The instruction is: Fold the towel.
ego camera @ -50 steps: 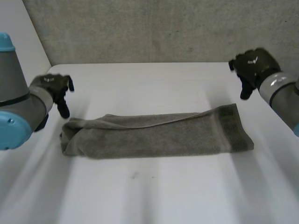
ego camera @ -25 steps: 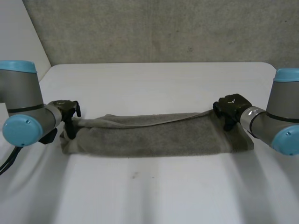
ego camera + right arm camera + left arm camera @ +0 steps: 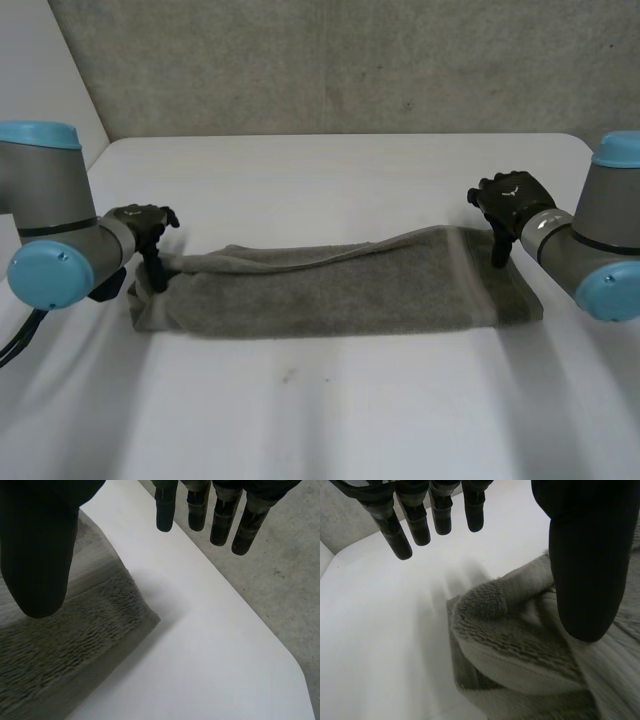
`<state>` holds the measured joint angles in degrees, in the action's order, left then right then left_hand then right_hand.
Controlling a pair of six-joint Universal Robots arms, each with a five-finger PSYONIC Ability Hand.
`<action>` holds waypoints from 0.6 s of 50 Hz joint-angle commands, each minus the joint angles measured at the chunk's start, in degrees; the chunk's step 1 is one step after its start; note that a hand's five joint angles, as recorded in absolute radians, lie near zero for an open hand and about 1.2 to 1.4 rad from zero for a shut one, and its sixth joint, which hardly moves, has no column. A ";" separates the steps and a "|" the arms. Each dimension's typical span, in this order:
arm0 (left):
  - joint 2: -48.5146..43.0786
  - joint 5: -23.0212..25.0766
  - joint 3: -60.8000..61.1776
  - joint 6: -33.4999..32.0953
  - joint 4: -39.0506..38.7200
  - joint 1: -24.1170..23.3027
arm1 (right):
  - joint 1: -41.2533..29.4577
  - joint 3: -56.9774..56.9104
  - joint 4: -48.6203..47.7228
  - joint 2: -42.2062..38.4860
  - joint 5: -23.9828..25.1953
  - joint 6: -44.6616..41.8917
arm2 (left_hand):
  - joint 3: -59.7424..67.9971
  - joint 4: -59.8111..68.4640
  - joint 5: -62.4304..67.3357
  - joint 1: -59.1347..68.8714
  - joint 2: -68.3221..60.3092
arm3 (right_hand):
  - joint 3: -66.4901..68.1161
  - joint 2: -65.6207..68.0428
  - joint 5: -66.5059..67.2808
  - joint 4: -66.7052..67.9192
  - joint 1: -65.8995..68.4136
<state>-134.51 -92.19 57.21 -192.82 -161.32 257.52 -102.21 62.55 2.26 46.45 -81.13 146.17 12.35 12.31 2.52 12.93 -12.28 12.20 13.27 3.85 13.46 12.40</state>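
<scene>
White table stood before a grey wall, and the towel lay across the table as one long folded strip, its ends pointing toward the two arms.

At the towel's left end, the left hand had come down from a raised spot clear of the cloth a second earlier and now stood over the far corner. In the left wrist view its fingers were straight and spread over bare table just past that corner. The thumb hung over the bunched pile of the towel. Nothing was pinched: the hand was released, straddling the corner.

Along the towel's middle nothing had shifted noticeably.

At the towel's right end, the right hand had likewise dropped from high and well outside the cloth. Half a second earlier it had sat lower on that end, and now it was a little higher, at the far corner. In the right wrist view its thumb was above the towel and its fingers were over the table beyond the edge, straight and holding nothing.

Both hands therefore looked staged for a grasp of the far corners. The next fold had not begun, and the pinch on each side probably came first.
</scene>
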 commanded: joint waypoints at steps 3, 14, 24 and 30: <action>4.87 0.87 6.07 0.16 -0.66 -0.18 | 0.09 10.83 -0.15 7.78 0.71 -0.36 | 18.87 18.91 18.69 18.28 -18.94 | -2.20 -3.27 -3.85 -3.46 -2.40; 9.96 1.39 10.02 0.34 -0.40 -4.83 | -0.27 12.24 -0.15 7.17 2.20 0.08 | 34.84 34.88 34.66 34.25 -34.91 | 2.43 1.35 0.77 1.17 2.22; 9.35 5.00 11.34 0.34 -0.05 -8.09 | -2.02 13.38 -0.07 6.46 3.08 -0.01 | 35.72 35.75 35.54 35.13 -35.78 | 2.60 1.52 0.95 1.34 2.39; 3.57 4.73 6.09 0.08 -0.05 -8.09 | -1.94 14.61 -0.07 6.38 3.09 -0.53 | 35.21 35.25 35.04 34.63 -35.28 | 2.60 1.52 0.94 1.33 2.39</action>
<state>-125.74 -87.27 67.95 -192.55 -161.38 249.38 -104.16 75.95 2.19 52.93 -77.97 146.10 40.98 41.04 31.68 41.84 -42.72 12.35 13.28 3.85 13.46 12.40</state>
